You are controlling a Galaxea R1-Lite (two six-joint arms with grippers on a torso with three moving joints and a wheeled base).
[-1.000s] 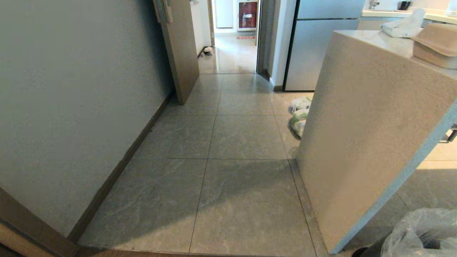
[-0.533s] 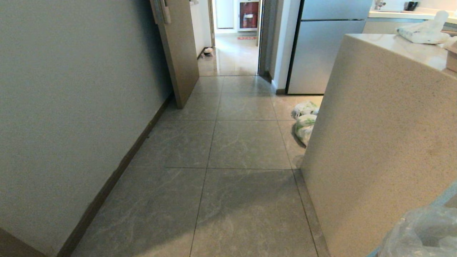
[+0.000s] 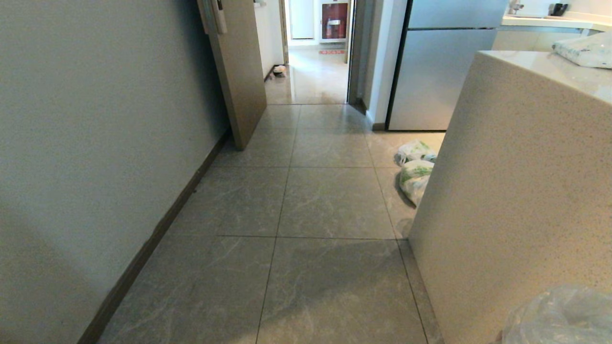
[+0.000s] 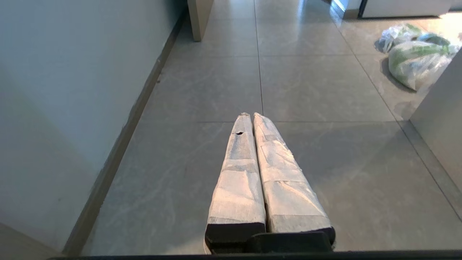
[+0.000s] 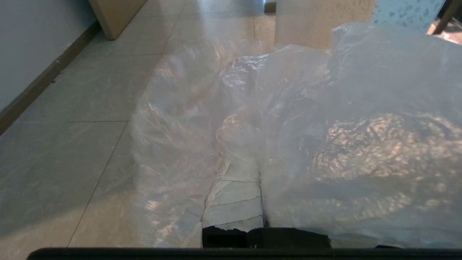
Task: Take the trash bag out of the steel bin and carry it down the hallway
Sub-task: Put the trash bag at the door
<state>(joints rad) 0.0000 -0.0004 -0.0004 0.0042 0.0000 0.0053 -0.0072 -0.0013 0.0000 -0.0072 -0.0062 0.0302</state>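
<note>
Over the hallway (image 3: 330, 200) floor, the bag (image 5: 325, 119) is held draped forward over the clamped right gripper (image 5: 236, 169), while the left gripper (image 4: 252, 117) is carried closed, empty.

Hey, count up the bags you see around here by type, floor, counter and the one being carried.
Clear trash bag, carried in the right pincer: 1
White bags with green print, on the floor: 2
White bag, on the counter: 1
Total: 4
</note>
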